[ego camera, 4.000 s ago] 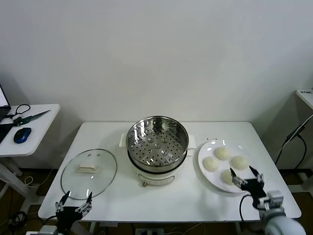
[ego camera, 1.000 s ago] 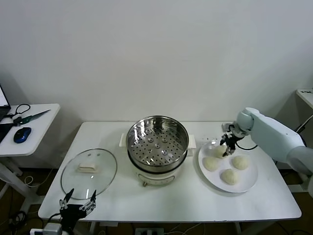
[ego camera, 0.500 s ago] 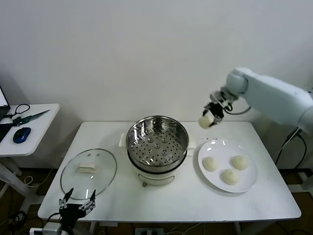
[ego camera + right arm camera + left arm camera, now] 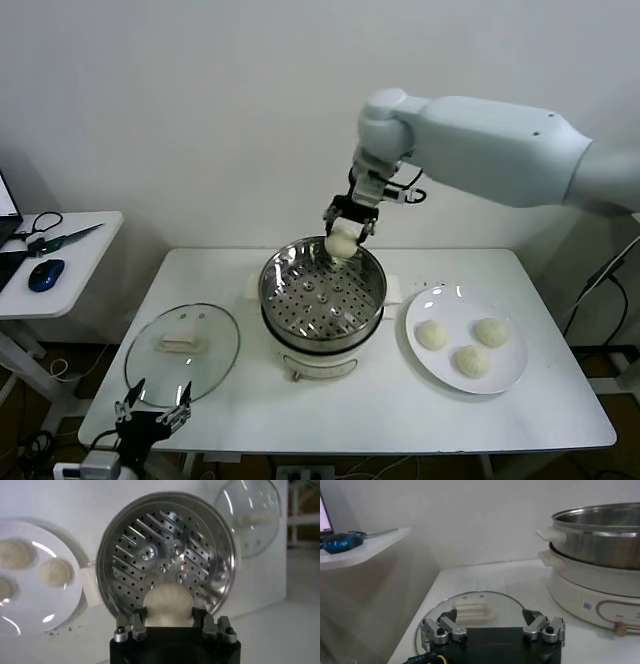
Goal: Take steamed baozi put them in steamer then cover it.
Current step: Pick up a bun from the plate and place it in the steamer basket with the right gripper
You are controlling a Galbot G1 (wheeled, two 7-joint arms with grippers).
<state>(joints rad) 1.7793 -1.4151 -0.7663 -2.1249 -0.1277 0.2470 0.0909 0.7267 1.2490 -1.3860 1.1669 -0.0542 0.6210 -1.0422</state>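
Head view: the right hand point(image 4: 345, 232), clamped on one baozi point(image 4: 341, 240), has swung left from the plate point(image 4: 505, 373) to hang over the steamer's point(image 4: 322, 292) far rim, so a drop looks next; three baozi wait, the left hand point(image 4: 152, 411) idles apart near the lid point(image 4: 182, 352).

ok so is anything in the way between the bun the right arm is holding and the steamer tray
Nothing visible. The right gripper holds the baozi over the far rim of the open steamer, whose perforated tray is bare. The glass lid lies on the table to its left, well aside.
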